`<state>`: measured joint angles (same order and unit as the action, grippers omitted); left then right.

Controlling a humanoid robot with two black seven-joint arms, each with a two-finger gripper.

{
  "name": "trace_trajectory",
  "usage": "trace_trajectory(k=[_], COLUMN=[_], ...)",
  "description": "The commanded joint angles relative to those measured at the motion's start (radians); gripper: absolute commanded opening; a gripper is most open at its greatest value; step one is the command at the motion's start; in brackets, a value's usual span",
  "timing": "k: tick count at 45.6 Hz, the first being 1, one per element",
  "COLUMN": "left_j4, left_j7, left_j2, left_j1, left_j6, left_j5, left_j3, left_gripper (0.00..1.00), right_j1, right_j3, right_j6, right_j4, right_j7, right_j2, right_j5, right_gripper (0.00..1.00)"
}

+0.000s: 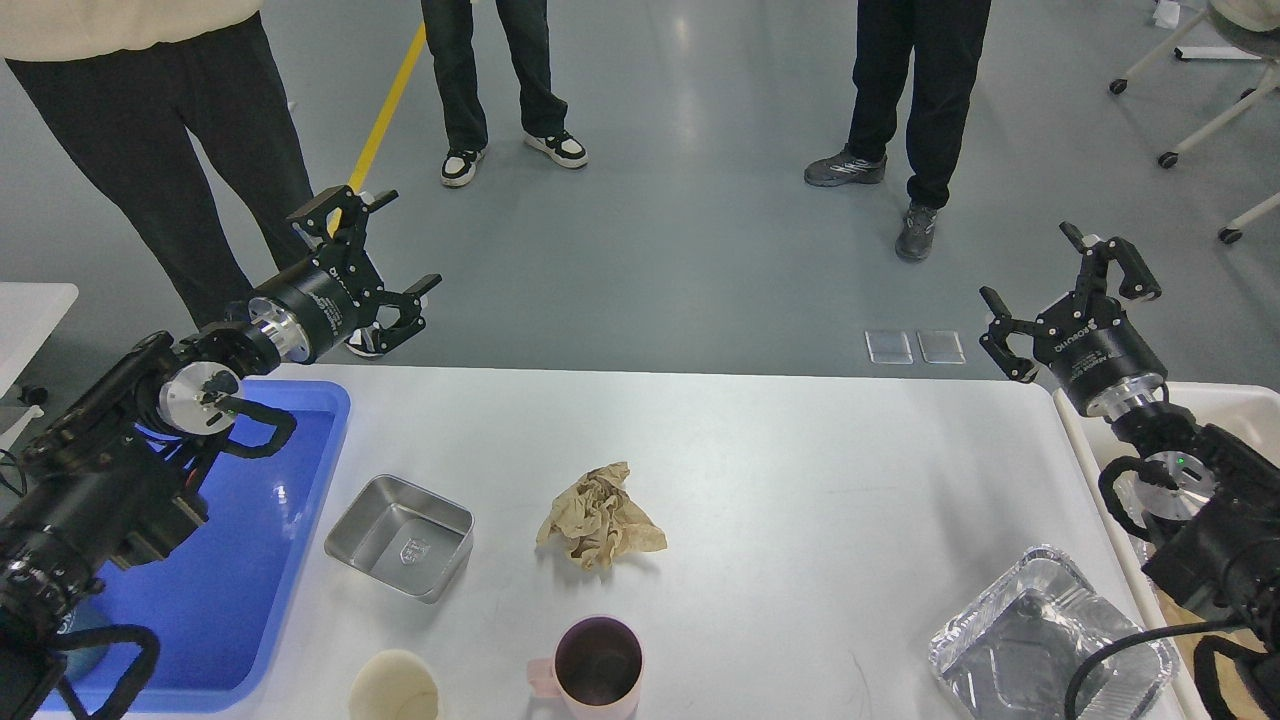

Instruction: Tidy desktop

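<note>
Listing from left to right: blue plastic tray (240, 620) at the left edge of the desktop (800, 480), with the left arm lying over it; left gripper (385, 245) raised beyond the far-left corner, fingers spread wide, holding nothing. Next, a square steel pan (400, 537), empty, just beside the tray's right rim. At the near edge, a cream paper cup (395, 685) and a pink mug (597, 668), upright, handle to the left. Centre: a crumpled brown paper wad (600, 517), no clear long axis, apart from everything else. Near right: a foil container (1050, 645), empty, close to the right edge and partly crossed by the right arm's cable. Off the right edge, a cream-white bin (1225, 400) stands against the table. Right gripper (1075, 290) hovers above the far-right corner, fingers wide apart, nothing held. A blue mug already sits in the tray. Judged relation: every item lies nearer than both sets of fingers; the pan sits closer to the left arm, the foil container closer to the right, the wad roughly between, slightly left.
</note>
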<state>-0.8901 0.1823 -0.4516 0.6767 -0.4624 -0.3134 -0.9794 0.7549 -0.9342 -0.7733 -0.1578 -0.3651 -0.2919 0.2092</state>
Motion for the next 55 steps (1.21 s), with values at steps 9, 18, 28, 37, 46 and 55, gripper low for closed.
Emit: trace_trajectory(k=[9,18,28,37,46,55], left_j4=[-0.752,-0.863,-0.851,-0.843,-0.82,-0.823], left_j7=[0.068,0.08,0.177,0.193,0.197,0.259], left_j2=[-0.501,-0.737,-0.771,-0.774,-0.773,-0.773], left_j1=[-0.399,-0.699,-0.793,-0.796,-0.816,-0.821], left_j6=[0.091,-0.048,-0.193,-0.216,-0.263,-0.315], left_j5=[0.005,0.043,0.048,0.045,0.004,-0.07], left_j3=[-0.053,-0.398,-0.573,-0.575,-0.565,-0.539], left_gripper=[0.96,0.96,0.96,0.96,0.96,0.96], right_j1=[0.003,-0.006,-0.009,-0.009,-0.009,-0.008], right_j3=[0.002,0.002,0.002,0.002,0.002,0.002], right_j6=[0.0,-0.001,-0.001,-0.001,-0.001,-0.001], right_j4=[-0.014,-0.014,-0.014,-0.014,-0.014,-0.016], right_j7=[0.0,0.0,-0.002,-0.002,-0.002,-0.002], right_j2=[0.003,-0.001,-0.004,-0.006,-0.007,0.0], right_j5=[0.006,0.01,0.012,0.012,0.012,0.012], right_gripper=[1.0,1.0,1.0,1.0,1.0,1.0])
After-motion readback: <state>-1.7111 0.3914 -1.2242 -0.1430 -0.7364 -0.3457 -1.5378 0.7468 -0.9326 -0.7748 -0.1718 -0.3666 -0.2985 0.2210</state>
